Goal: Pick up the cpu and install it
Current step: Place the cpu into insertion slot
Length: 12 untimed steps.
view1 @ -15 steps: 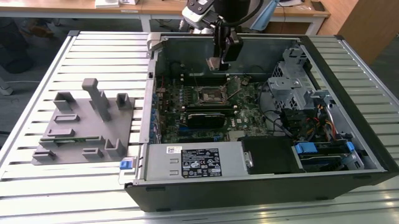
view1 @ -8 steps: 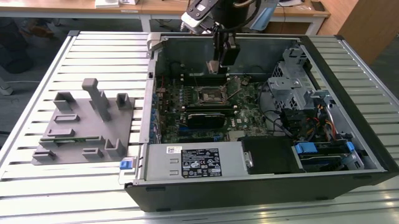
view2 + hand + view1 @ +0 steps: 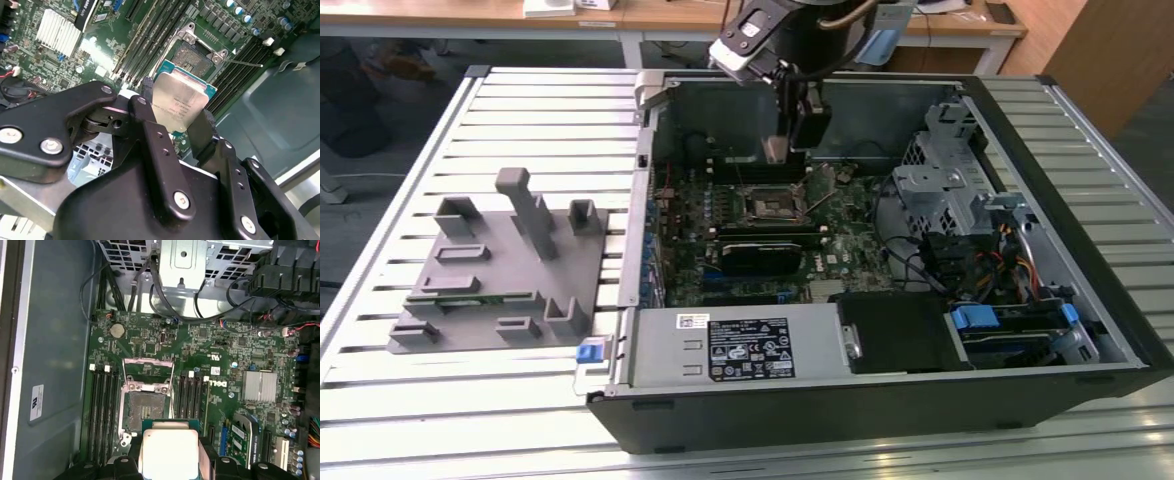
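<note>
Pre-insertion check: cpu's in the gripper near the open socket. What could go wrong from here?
1. Gripper pinches the cpu by two edges; a slip could drop it onto the socket.
2. In the first wrist view the cpu looks offset from the socket; lowering misaligned might damage its contacts.

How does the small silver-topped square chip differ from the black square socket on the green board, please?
The silver-topped square cpu is held in the gripper above the green board; the black square socket sits fixed on it. The cpu's top is pale and smooth; the socket is dark, with its metal frame standing open. Both are square and of similar size.
</note>
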Motion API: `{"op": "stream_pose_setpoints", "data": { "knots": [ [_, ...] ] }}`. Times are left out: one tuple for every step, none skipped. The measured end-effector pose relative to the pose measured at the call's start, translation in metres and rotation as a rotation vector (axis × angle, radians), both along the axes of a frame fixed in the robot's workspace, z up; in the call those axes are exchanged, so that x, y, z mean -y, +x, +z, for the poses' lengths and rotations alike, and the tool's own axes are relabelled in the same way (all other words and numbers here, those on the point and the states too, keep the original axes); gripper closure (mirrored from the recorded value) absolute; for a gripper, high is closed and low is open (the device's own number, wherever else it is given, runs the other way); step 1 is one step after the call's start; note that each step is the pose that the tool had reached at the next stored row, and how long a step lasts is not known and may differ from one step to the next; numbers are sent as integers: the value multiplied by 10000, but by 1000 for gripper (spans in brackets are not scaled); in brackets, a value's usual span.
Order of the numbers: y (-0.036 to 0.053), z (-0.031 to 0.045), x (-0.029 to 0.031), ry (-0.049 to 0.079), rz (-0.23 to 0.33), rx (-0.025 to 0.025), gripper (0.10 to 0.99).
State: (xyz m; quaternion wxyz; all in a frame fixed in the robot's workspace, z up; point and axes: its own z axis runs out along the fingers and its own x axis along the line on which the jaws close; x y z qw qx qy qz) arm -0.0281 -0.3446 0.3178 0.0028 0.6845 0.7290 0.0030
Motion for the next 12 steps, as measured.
{"op": "stream_pose_setpoints", "data": {
  "knots": [
    [2,-18,-3,0,-3,0,557],
    [3,-36,-6,0,-8,0,557],
    [6,-54,-8,-1,-17,0,557],
    [9,-74,-10,0,-36,0,557],
    [13,-92,-11,0,-67,0,557],
    [19,-110,-12,0,-121,-1,557],
    [23,-127,-12,0,-194,-2,557],
    [25,-145,-13,-1,-263,-3,557],
    [26,-163,-16,-1,-312,-4,557],
    [26,-181,-23,-2,-330,-4,557],
    [27,-200,-31,-2,-332,-4,557],
    [27,-218,-38,0,-331,-3,557]
  ]
}}
